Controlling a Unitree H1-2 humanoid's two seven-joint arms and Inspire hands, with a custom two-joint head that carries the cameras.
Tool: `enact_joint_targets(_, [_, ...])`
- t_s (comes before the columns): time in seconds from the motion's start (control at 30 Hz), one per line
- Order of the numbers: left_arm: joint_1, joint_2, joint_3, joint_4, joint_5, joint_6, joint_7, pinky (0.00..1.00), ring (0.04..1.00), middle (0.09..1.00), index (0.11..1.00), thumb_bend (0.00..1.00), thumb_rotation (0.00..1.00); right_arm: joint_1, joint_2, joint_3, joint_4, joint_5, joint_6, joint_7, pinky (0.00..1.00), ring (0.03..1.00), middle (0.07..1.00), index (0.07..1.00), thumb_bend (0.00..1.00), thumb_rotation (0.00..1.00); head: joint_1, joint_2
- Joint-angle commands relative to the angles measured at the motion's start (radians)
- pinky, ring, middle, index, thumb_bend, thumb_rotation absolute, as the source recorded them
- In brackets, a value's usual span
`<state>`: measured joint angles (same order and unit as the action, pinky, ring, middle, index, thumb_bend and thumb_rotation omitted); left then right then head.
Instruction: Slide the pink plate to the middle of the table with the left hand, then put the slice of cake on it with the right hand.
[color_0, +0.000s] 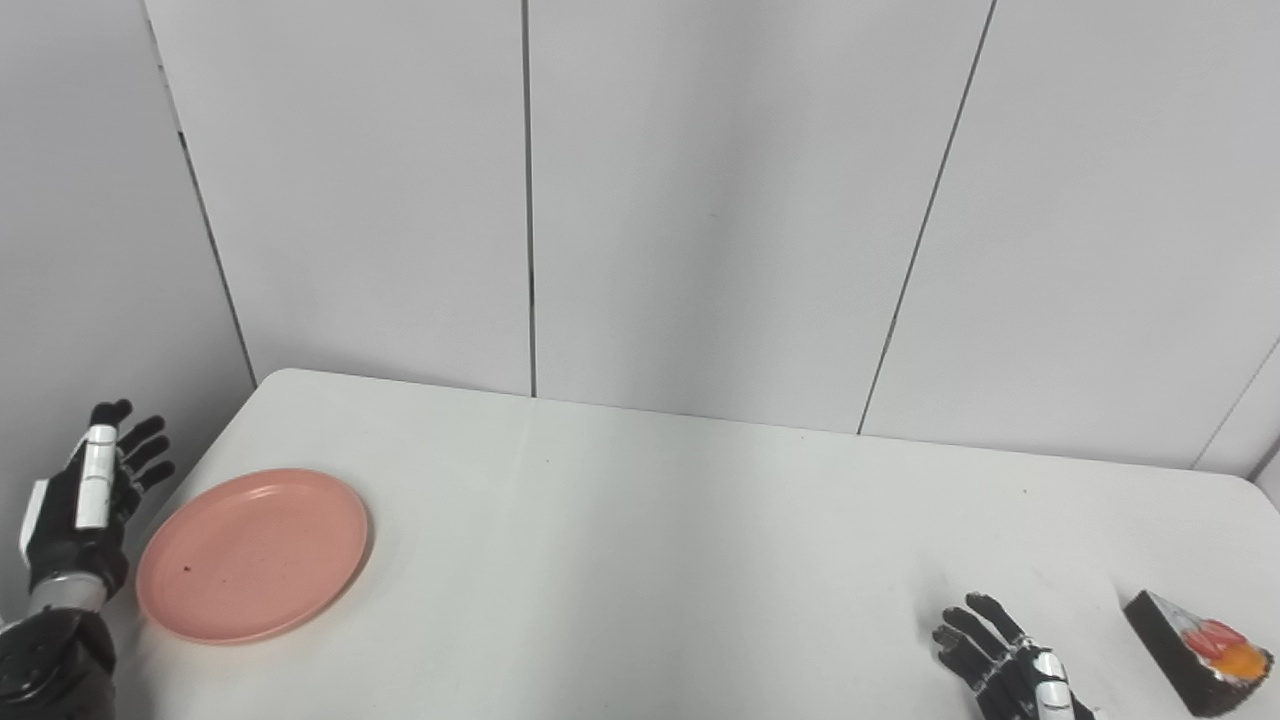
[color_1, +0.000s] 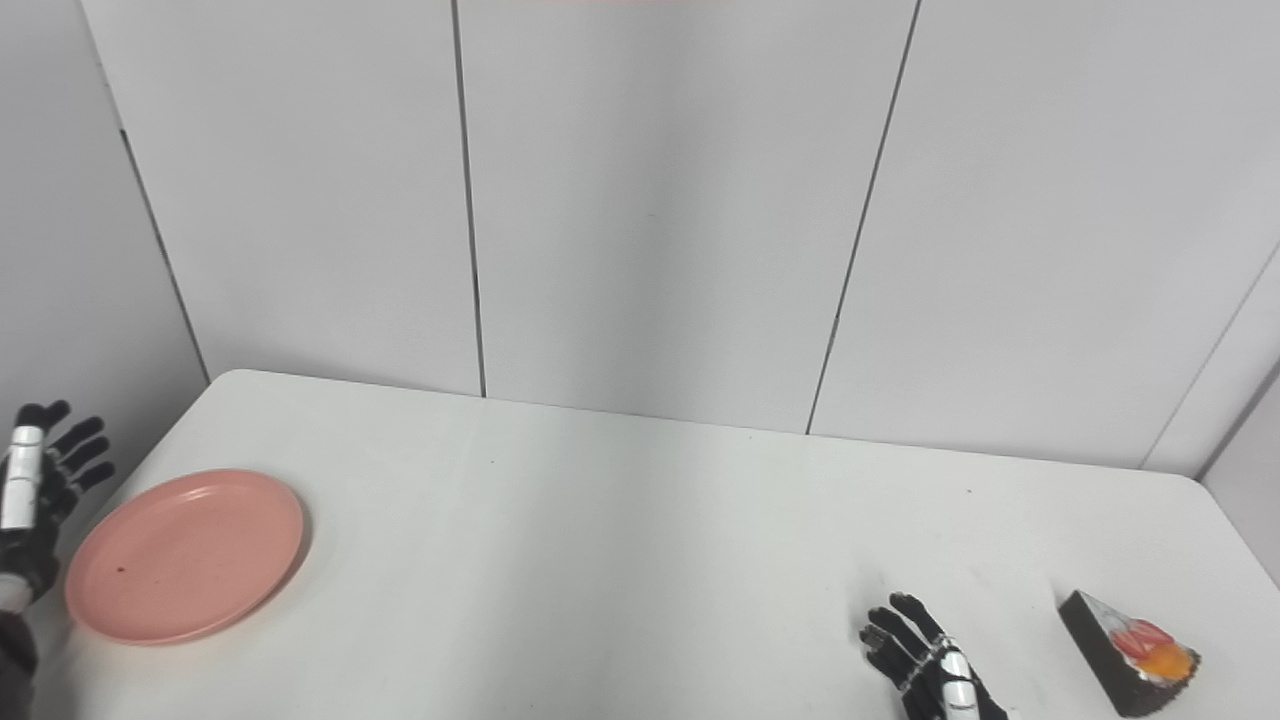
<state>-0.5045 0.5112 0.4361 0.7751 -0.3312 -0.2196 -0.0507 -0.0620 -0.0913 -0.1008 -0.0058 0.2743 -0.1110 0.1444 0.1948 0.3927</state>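
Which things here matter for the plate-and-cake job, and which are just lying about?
Job: pink plate, slice of cake, left hand, right hand.
Just there: table, wall panels; no loose clutter visible.

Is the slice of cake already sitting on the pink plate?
No, the slice of cake lies on the table at the far right, while the pink plate sits bare at the left.

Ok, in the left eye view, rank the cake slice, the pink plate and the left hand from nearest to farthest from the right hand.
1. The dark wedge-shaped cake slice with red and orange topping, just to the right of the open right hand.
2. The round pink plate, across the white table on its left side.
3. The left hand, beyond the plate at the table's left edge.
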Motion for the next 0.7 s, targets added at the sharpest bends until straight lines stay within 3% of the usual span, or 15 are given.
enact_joint_targets(0.0, [-0.016, 0.028, -0.004, -0.003, 0.011, -0.052, -0.005, 0.81, 0.839, 0.827, 0.858, 0.83, 0.87, 0.010, 0.006, -0.003, 0.015, 0.006, -0.009, 0.001, 0.84, 0.785, 0.787, 0.805, 0.67, 0.89, 0.000, 0.001])
enact_joint_targets(0.37, [0.004, -0.008, -0.024, -0.020, -0.001, -0.038, -0.022, 0.79, 0.839, 0.823, 0.854, 0.90, 0.81, 0.013, -0.001, -0.006, 0.007, 0.005, -0.007, 0.001, 0.84, 0.789, 0.790, 0.800, 0.67, 0.90, -0.003, 0.015])
enact_joint_targets(0.67, [0.031, -0.052, -0.047, -0.143, -0.026, 0.021, -0.040, 0.81, 0.862, 0.845, 0.875, 0.82, 0.85, 0.018, 0.006, -0.002, -0.005, -0.002, -0.004, -0.004, 0.84, 0.787, 0.786, 0.796, 0.68, 0.89, -0.008, 0.019])
